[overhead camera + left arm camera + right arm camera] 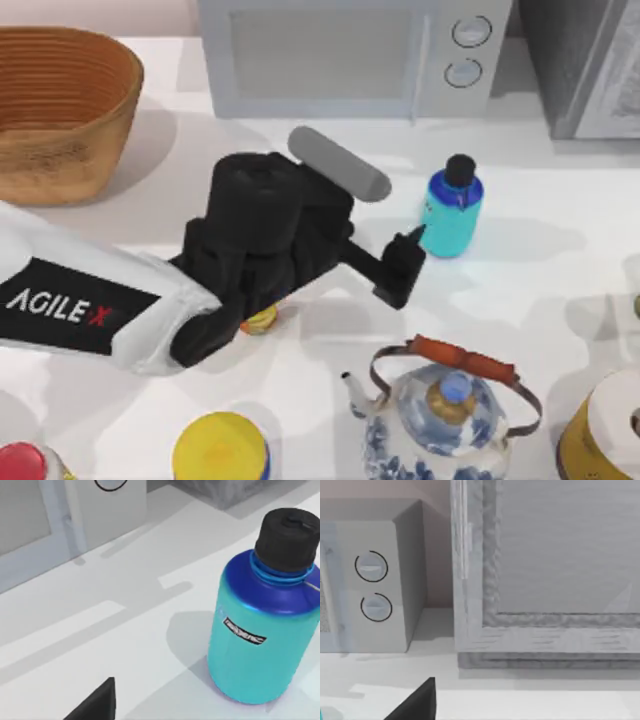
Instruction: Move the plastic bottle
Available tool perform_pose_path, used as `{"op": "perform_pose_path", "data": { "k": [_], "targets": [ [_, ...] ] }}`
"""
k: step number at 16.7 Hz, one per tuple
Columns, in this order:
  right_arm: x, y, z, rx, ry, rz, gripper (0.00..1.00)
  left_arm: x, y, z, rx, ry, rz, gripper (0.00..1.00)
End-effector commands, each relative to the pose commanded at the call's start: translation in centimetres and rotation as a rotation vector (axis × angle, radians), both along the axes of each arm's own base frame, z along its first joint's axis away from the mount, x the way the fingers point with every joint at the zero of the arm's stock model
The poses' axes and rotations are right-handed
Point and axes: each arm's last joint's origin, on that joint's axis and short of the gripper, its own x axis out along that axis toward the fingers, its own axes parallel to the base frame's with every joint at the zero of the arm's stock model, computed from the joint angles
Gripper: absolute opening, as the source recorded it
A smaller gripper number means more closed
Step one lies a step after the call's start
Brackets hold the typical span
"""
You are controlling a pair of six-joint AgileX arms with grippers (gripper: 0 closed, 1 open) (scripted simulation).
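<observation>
Top view: left claw (pixel 408 258) just beside upright plastic bottle (pixel 451 212).

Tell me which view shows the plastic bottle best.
Left wrist view: the plastic bottle is close, upright, with cap, shoulder and label readable. Top view shows it whole but small, just beyond the left hand.

I get bright, even light on the white table (pixel 560 260). Soft shadows fall rightward from the plastic bottle (pixel 451 213) at centre right and from the basket (pixel 60 110) at upper left. No glare; all views look slightly soft.
</observation>
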Motion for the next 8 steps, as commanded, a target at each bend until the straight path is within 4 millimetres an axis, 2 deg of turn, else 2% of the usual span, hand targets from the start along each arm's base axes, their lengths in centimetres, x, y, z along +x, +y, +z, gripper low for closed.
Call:
{"op": "perform_pose_path", "data": {
  "k": [3,8],
  "targets": [
    [0.0,0.0,0.0,0.000,0.000,0.000,1.00,0.0,-2.2,-2.0,0.012,0.012,-0.046,1.00],
    [0.0,0.0,0.0,0.000,0.000,0.000,1.00,0.0,-2.5,-2.4,0.014,0.014,-0.054,1.00]
  ]
}}
